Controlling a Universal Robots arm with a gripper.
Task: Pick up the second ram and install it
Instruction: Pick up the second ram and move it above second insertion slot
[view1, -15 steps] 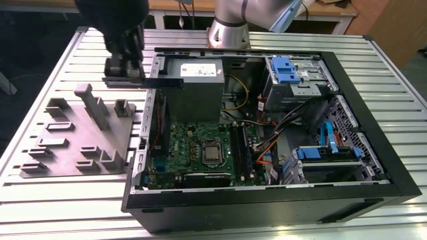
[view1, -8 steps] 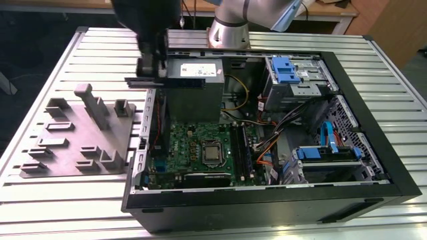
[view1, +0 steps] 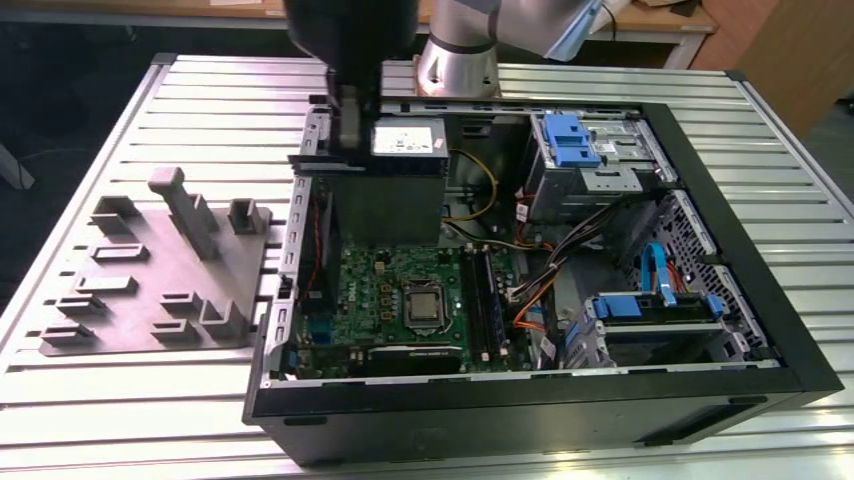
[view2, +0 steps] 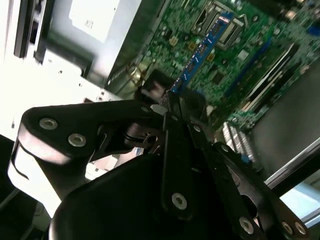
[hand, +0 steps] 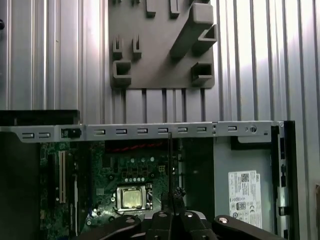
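Note:
The ram (view2: 200, 50) is a thin blue stick with my gripper (view2: 172, 107) shut on the middle of its long edge. It hangs in the air over the green motherboard (view2: 250, 45) inside the open computer case (view1: 534, 400). In the first wrist view the ram (hand: 170, 165) shows edge-on as a thin dark line rising from the gripper (hand: 171, 210), above the processor socket (hand: 132, 197). In the exterior view the gripper (view1: 347, 135) hangs over the case's back left corner, by the power supply (view1: 407, 140). The long memory slots (view1: 487, 300) lie just right of the processor socket (view1: 424, 305).
A grey holder plate (view1: 160, 270) with raised slots lies on the ribbed table to the exterior view's left of the case. Blue-latched drive cages (view1: 567, 140) (view1: 654, 305) and loose cables (view1: 534, 300) fill the case's right half. A metal case rail (hand: 150, 131) crosses near the ram.

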